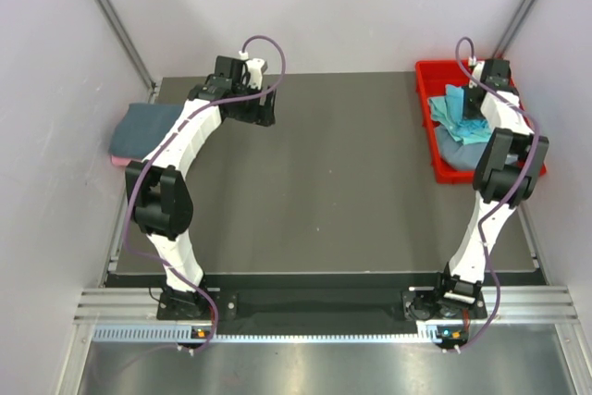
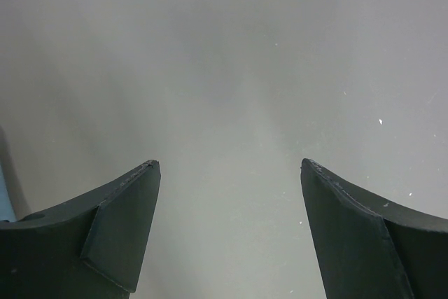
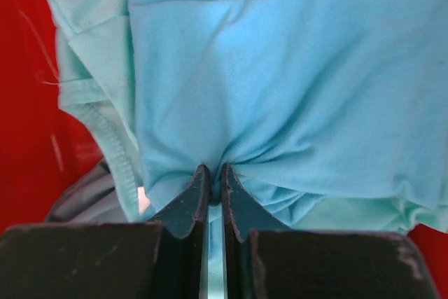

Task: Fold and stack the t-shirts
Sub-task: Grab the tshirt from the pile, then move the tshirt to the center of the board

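Red plastic bin (image 1: pixel 425 104), upper right, holds a crumpled turquoise cloth t-shirt (image 3: pixel 280 68), pinched by the right gripper (image 3: pixel 215 170); the left gripper (image 2: pixel 229 164) gapes wide.

The left arm (image 1: pixel 190 136) rises from its base at the near edge, bends at the elbow and reaches forward and inward. At its wrist, the left end effector (image 2: pixel 229 166) faces downward with its jaws spread wide apart. The right arm (image 1: pixel 476 233) stands more upright and reaches forward from the elbow. Its wrist seems tipped downward, though the overhead view hides the fingertips. The right end effector (image 3: pixel 215 171) is pinched tight on a fold of turquoise t-shirt (image 3: pixel 280 68).
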